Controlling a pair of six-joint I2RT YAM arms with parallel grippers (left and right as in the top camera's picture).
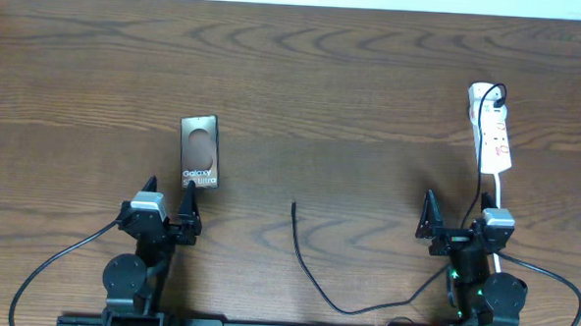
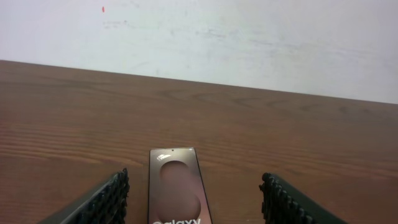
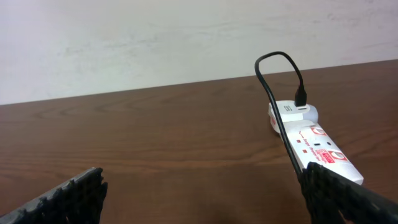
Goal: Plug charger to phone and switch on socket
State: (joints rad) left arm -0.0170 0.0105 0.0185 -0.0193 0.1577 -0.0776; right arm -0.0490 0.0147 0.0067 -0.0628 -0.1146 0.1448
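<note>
Phone point(image 1: 199, 151) lies flat on the brown wooden counter point(image 1: 323, 86), left of centre, its white lettering at the end nearest the arms. The left pincer point(image 1: 169, 192) sits just short of that near end with its jaws apart and nothing between them. In the left wrist view the phone point(image 2: 177, 186) lies ahead on the counter, between the lines of the two ribbed fingers point(image 2: 109, 199) and closer to the left one, without touching either as far as the view shows.

The charger point(image 1: 296, 240) lies loose near the middle of the counter. Its slim tip points away from the arms and rests well apart from the phone, to the phone's right. From the tip the cable curves back toward the arm bases, where its course is lost.

The socket point(image 1: 493, 133) lies at the far right, lengthwise away from the arms. A black plug point(image 3: 301, 96) sits in its far end, and a thin black cable loops up from that plug and runs back along the strip. The white cord point(image 1: 500, 207) leaves its near end beside the right arm.

The right pincer point(image 1: 458, 205) stands wide and empty, near the socket's near end and a little to its left. In the right wrist view the socket point(image 3: 311, 137) shows past the right finger point(image 3: 348, 199).
</note>
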